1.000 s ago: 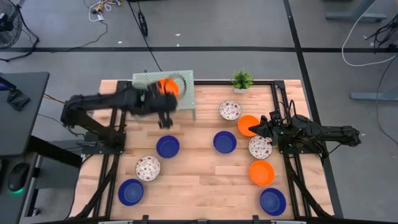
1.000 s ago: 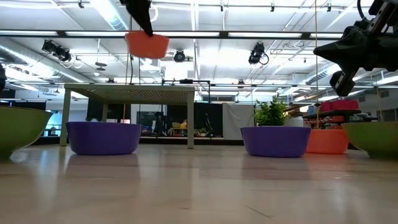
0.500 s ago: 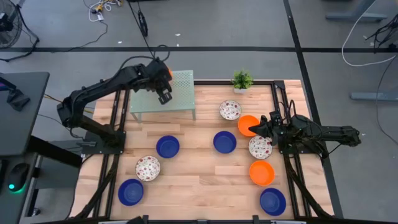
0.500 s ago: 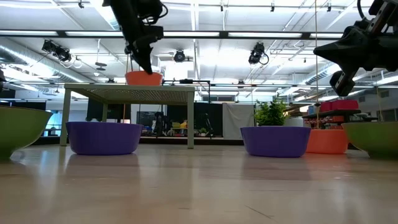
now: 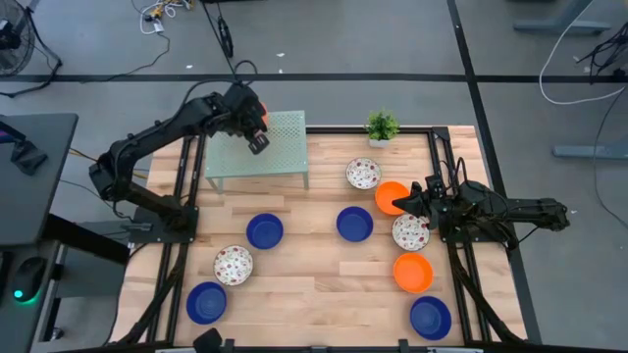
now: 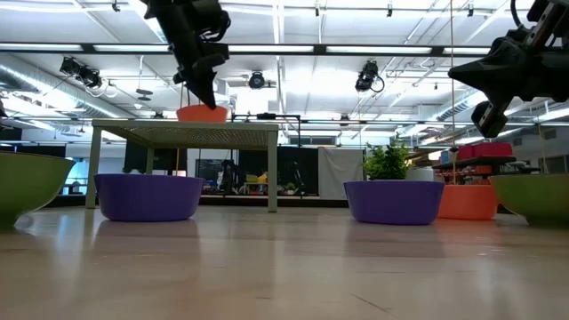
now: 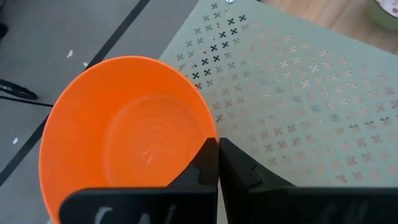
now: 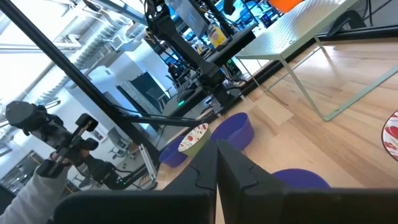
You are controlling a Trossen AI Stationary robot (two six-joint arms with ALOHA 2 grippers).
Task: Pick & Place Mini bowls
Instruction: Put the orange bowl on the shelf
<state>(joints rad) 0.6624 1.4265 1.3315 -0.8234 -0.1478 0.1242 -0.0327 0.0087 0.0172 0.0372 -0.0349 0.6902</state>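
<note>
One orange bowl (image 7: 127, 134), clamped in the left gripper (image 5: 257, 137), reaches the green stand (image 5: 285, 147) at the far-left corner; nine bowls wait, right gripper (image 5: 400, 204) closed empty.

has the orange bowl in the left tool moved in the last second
Yes. The orange bowl has come down onto the green stand, at the middle of its far edge.

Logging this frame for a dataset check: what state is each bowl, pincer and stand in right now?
Orange bowl: upright on the green stand, rim pinched by the left pincer.
Left pincer: shut on that bowl's rim.
Right pincer: shut, empty, above the table's right side.
Green stand: upright at the table's far edge.
Blue bowl: upright, empty, on the table.
Speckled bowl: upright, empty.
</note>
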